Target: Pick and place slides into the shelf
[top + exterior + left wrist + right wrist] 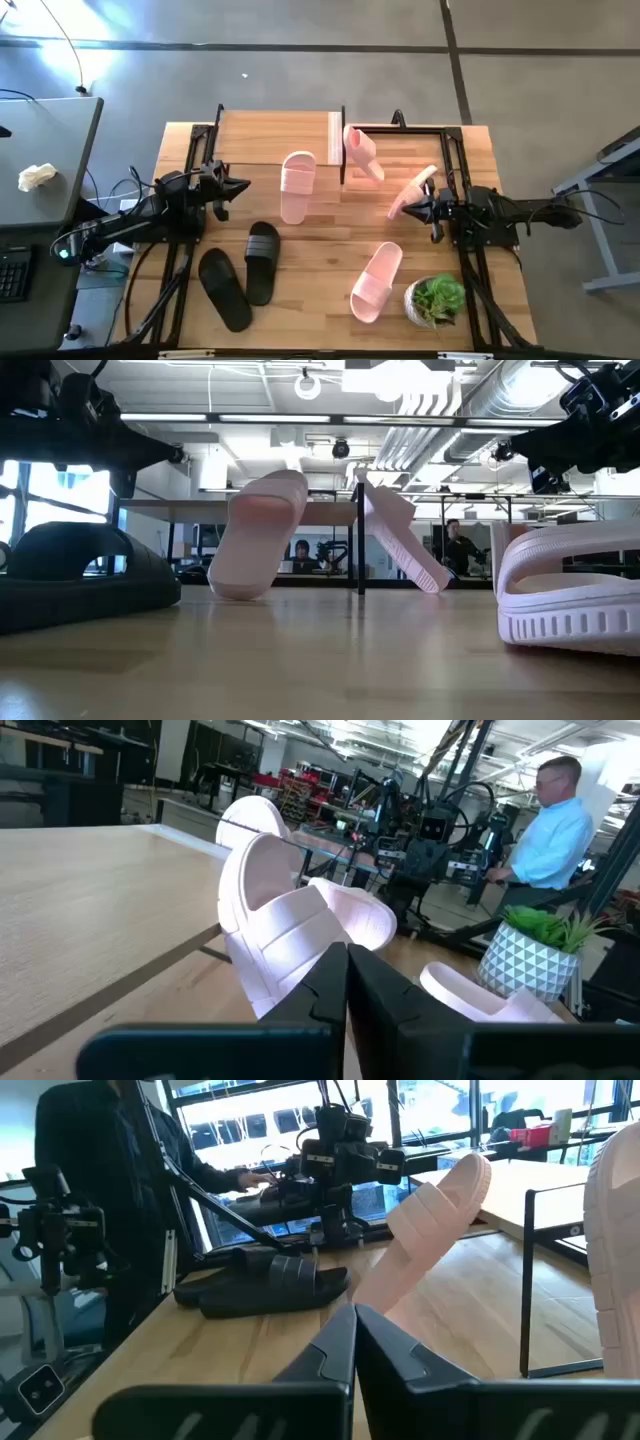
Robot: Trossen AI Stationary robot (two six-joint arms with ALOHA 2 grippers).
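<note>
The shelf point(270, 135) stands at the table's far side. One pink slide point(297, 186) leans with its far end on the shelf's near edge. A second pink slide point(362, 153) leans against the shelf's right leg. A third pink slide point(414, 190) stands tilted beside my right gripper point(408, 209), which is shut. A fourth pink slide point(377, 282) lies flat near the table's front. Two black slides point(262, 258) point(222, 290) lie at front left. My left gripper point(243, 187) is shut, a little to the left of the first pink slide point(285, 925). My right gripper's shut fingers point(415, 208) are level, pointing toward the table's left, right beside the lower end point(397, 210) of the tilted pink slide. Whether they touch it, I cannot tell; nothing sits between the fingers point(352, 1320) in the right wrist view.
A potted plant point(436, 299) in a white pot stands at the table's front right corner. Black metal frames point(470, 160) run along both table sides. A person in a light blue shirt point(555, 825) stands beyond the table. Bare wood lies between the black slides and the front pink slide.
</note>
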